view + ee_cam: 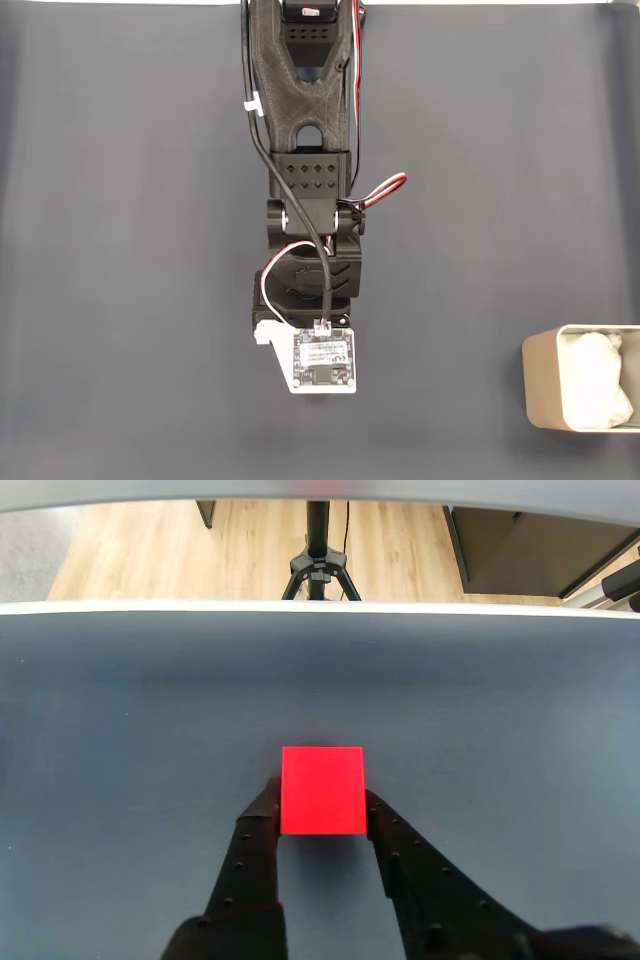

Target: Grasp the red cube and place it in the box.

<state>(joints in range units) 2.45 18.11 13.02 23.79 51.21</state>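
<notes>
Nearest the wrist camera, the two black jaws reach up from the bottom edge of the wrist view, parted to the width of the red cube [321, 790]. Their tips press against the cube's left and right faces, so the gripper [322, 810] grips the cube. Whether the cube rests on the dark table [120, 730] or is lifted clear of it cannot be told. Beyond the cube, the table runs to its pale far edge; past that edge lie a wooden floor [130, 550] and a black tripod [318, 565]. Seen from the fixed view, the arm [305, 150] extends from the table's top edge towards its middle and hides the cube. The box [545, 395], holding white wadding [595, 385], sits against the right edge near the bottom right corner, well apart from the arm.
</notes>
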